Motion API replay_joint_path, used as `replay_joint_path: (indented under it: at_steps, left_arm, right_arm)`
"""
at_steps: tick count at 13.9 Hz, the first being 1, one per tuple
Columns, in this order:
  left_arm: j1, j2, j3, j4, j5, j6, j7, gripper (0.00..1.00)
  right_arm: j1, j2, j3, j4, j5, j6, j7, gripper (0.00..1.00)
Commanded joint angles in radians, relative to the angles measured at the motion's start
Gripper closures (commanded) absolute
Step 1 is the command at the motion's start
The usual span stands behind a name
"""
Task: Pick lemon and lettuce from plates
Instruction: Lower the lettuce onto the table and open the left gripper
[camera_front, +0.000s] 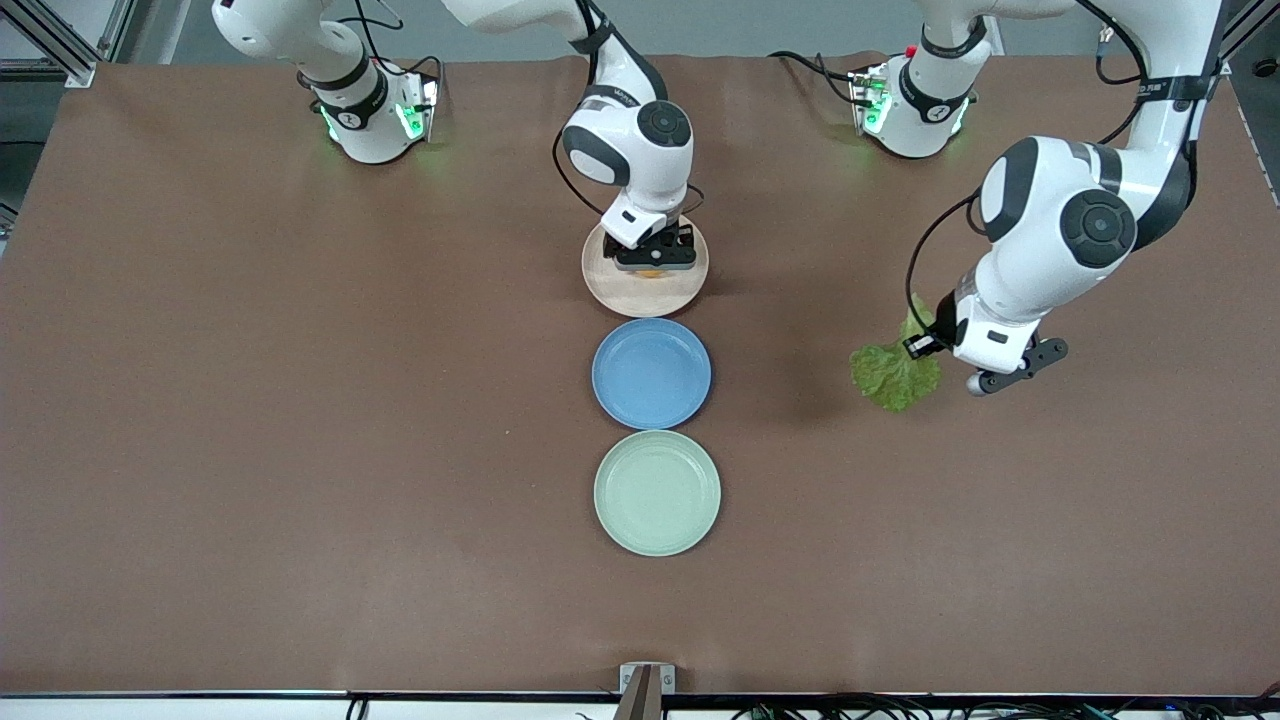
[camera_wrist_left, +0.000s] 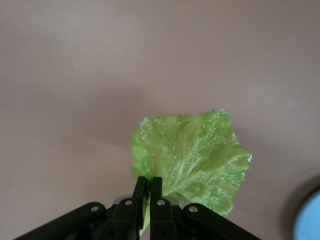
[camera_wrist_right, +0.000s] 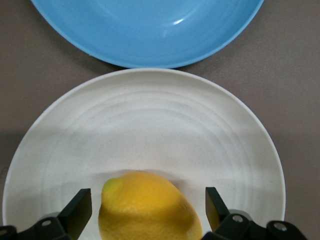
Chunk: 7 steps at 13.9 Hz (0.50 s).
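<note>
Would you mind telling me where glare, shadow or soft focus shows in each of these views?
Front view: the lettuce casts a soft shadow on the table. Left wrist view: the leaf looks glossy and slightly soft. Right wrist view: a highlight on the blue plate; the lemon shades the beige plate.

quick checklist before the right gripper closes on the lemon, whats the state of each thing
1. Right gripper open: ok.
2. Lemon between its fingers: ok.
3. Lemon resting on the beige plate: ok.
4. Fingers clear of the lemon's skin on both sides: ok.
5. Left gripper shut on the lettuce, up over bare table toward the left arm's end: ok.
6. Fingers low enough on the lemon: cannot tell.
</note>
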Motion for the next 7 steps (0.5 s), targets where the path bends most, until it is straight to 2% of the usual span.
replay_joint_path:
  at_steps: [1,4,7]
  left_arm:
    - [0.061,-0.032,-0.007,-0.1,-0.009,0.059,0.159,1.0]
    - [0.101,-0.013,-0.006,-0.181,-0.009,0.151,0.29,1.0]
    - [0.133,0.064,-0.006,-0.201,-0.009,0.231,0.38,1.0]
  right_arm:
    - [0.021,0.007,-0.004,0.01,-0.021,0.002,-0.001,0.0]
    - [0.023,0.009,-0.003,0.01,-0.019,0.001,-0.074,0.0]
    - [0.023,0.009,-0.003,0.008,-0.019,-0.005,-0.12,0.0]
